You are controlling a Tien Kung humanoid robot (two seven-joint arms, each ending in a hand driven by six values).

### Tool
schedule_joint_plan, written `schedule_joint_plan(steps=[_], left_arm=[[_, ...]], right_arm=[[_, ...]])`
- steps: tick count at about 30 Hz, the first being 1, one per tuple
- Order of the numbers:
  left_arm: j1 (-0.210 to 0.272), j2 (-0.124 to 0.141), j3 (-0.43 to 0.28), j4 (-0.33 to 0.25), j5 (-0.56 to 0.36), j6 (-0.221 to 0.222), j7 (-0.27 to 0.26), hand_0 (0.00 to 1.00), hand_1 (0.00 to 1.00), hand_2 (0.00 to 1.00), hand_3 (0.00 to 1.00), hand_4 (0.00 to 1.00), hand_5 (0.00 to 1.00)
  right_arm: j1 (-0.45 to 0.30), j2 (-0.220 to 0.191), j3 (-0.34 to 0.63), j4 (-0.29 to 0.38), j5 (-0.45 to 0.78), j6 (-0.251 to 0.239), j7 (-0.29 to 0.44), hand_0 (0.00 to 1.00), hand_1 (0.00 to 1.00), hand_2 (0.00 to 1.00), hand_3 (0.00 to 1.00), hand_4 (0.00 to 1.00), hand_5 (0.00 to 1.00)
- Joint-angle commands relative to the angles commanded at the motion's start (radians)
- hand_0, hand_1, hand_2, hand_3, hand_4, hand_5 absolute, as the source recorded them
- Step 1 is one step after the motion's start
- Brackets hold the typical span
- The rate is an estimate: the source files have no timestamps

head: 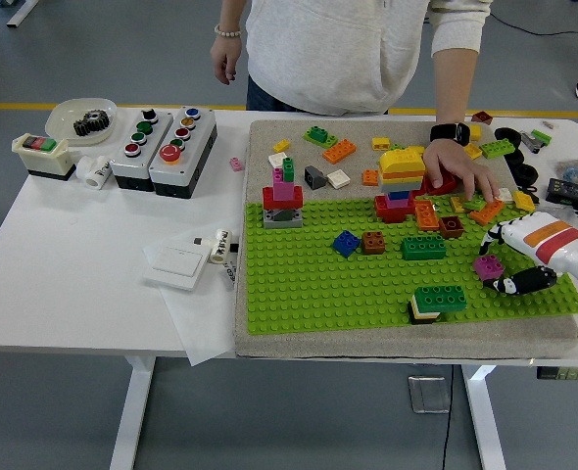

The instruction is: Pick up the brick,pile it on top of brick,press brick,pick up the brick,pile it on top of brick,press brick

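A small magenta brick (486,264) lies on the green baseplate (309,284) near its right edge. My right hand (495,261), white with an orange stripe and black fingers, reaches in from the right. Its thumb (493,235) stands above the brick and a finger (516,283) lies along the brick's lower right side, so the hand is spread around it without closing. To the left sits a green brick on a tan and black one (437,301). A flat green brick (423,247), a blue brick (346,243) and a brown brick (373,242) lie further up the plate.
A person stands at the far side, one hand (456,168) resting among loose bricks beside a yellow-topped tower (402,179). A red and pink tower (283,199) stands at the plate's left. Button boxes (162,145), a bowl (81,119) and a white switch (176,259) lie left.
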Motion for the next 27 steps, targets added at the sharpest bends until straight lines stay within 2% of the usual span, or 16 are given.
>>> schedule_joint_plan(steps=[1, 2, 7, 8, 11, 13, 14, 19, 20, 25, 26, 27], left_arm=[[0.000, 0.000, -0.001, 0.000, 0.001, 0.000, 0.000, 0.785, 0.797, 0.763, 0.622, 0.683, 0.640], [0.000, 0.000, -0.001, 0.000, 0.002, 0.000, 0.001, 0.788, 0.796, 0.763, 0.623, 0.683, 0.640], [0.001, -0.001, -0.002, -0.001, 0.006, -0.001, 0.002, 0.788, 0.796, 0.763, 0.623, 0.683, 0.640], [0.001, -0.001, -0.002, -0.001, 0.006, -0.001, 0.002, 0.790, 0.799, 0.763, 0.623, 0.683, 0.641], [0.001, -0.001, -0.003, -0.002, 0.009, -0.002, 0.003, 0.790, 0.799, 0.763, 0.623, 0.683, 0.641], [0.001, -0.001, -0.002, -0.002, 0.008, -0.002, 0.003, 0.790, 0.799, 0.763, 0.623, 0.683, 0.641], [0.001, -0.001, -0.002, -0.002, 0.007, -0.002, 0.003, 0.792, 0.801, 0.763, 0.623, 0.683, 0.641], [-0.001, -0.001, 0.000, -0.003, 0.006, -0.002, 0.002, 0.792, 0.801, 0.763, 0.623, 0.683, 0.641], [-0.001, -0.001, 0.000, -0.003, 0.007, -0.002, 0.002, 0.794, 0.804, 0.763, 0.623, 0.683, 0.641], [-0.001, -0.002, 0.002, -0.004, 0.004, -0.002, 0.001, 0.794, 0.804, 0.763, 0.623, 0.683, 0.641], [0.000, -0.002, 0.002, -0.004, 0.003, -0.002, 0.001, 0.800, 0.804, 0.763, 0.623, 0.683, 0.641], [0.000, -0.002, 0.004, -0.004, 0.002, -0.002, 0.000, 0.800, 0.804, 0.763, 0.623, 0.683, 0.641]], right_arm=[[0.000, 0.001, -0.001, -0.002, 0.001, -0.003, 0.002, 0.546, 0.607, 0.675, 0.614, 0.821, 0.396], [0.000, 0.001, -0.001, -0.002, 0.001, -0.004, 0.002, 0.506, 0.597, 0.651, 0.581, 0.797, 0.392], [0.000, 0.009, -0.005, -0.022, -0.005, -0.021, 0.010, 0.506, 0.597, 0.651, 0.581, 0.797, 0.392], [0.000, 0.010, -0.006, -0.025, -0.007, -0.024, 0.011, 0.486, 0.579, 0.628, 0.554, 0.760, 0.410], [0.000, 0.014, -0.008, -0.033, -0.021, -0.033, 0.015, 0.486, 0.579, 0.628, 0.554, 0.760, 0.410], [0.000, 0.015, -0.008, -0.036, -0.024, -0.037, 0.016, 0.486, 0.579, 0.628, 0.554, 0.760, 0.410], [0.000, 0.015, -0.008, -0.037, -0.025, -0.039, 0.017, 0.445, 0.551, 0.598, 0.536, 0.732, 0.416], [-0.001, 0.011, -0.007, -0.035, -0.033, -0.052, 0.021, 0.445, 0.551, 0.598, 0.536, 0.732, 0.416], [-0.001, 0.011, -0.007, -0.035, -0.036, -0.056, 0.021, 0.378, 0.514, 0.585, 0.521, 0.699, 0.429], [-0.004, 0.009, -0.008, -0.037, -0.043, -0.064, 0.022, 0.378, 0.514, 0.585, 0.521, 0.699, 0.429], [-0.005, 0.009, -0.009, -0.038, -0.045, -0.066, 0.023, 0.321, 0.489, 0.565, 0.509, 0.657, 0.439], [-0.005, 0.009, -0.009, -0.038, -0.045, -0.068, 0.023, 0.321, 0.489, 0.565, 0.509, 0.657, 0.439]])
